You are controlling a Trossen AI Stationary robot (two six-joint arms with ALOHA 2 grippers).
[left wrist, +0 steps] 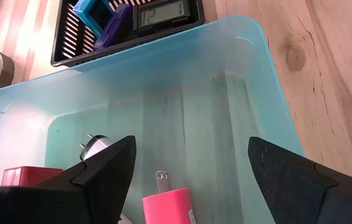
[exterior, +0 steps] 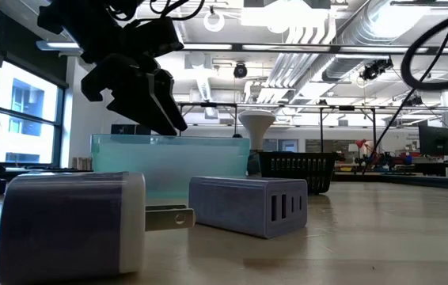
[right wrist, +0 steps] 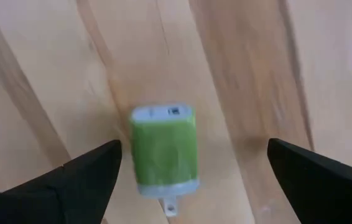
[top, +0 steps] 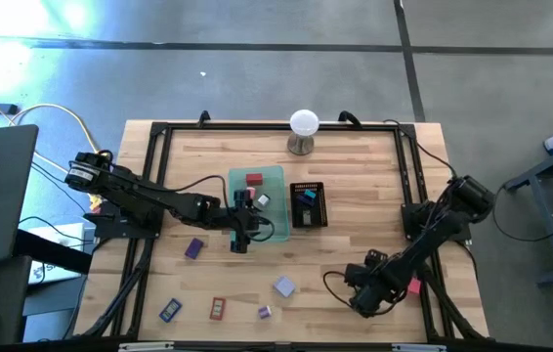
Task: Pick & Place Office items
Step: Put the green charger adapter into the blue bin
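Wooden table (top: 355, 264) carried a translucent green tray (top: 275, 178) mid-table with a black mesh tray (top: 321, 207) just beside it. Left gripper (left wrist: 188, 168) hung over the green tray, fingers (left wrist: 111, 168) spread, nothing between them; below it in the tray sat a pink charger (left wrist: 166, 208), a red block (left wrist: 27, 175) and a white plug (left wrist: 94, 146). Mesh tray held blue (left wrist: 95, 12), purple (left wrist: 114, 25) and black (left wrist: 163, 14) items. Right gripper (right wrist: 191, 165) was low near the table's front right, jaws wide apart, empty, over a green charger (right wrist: 163, 149) lying flat on the wood. More office items scattered along the front: purple (top: 193, 248), blue (top: 170, 310), red (top: 218, 308), lavender (top: 284, 286).
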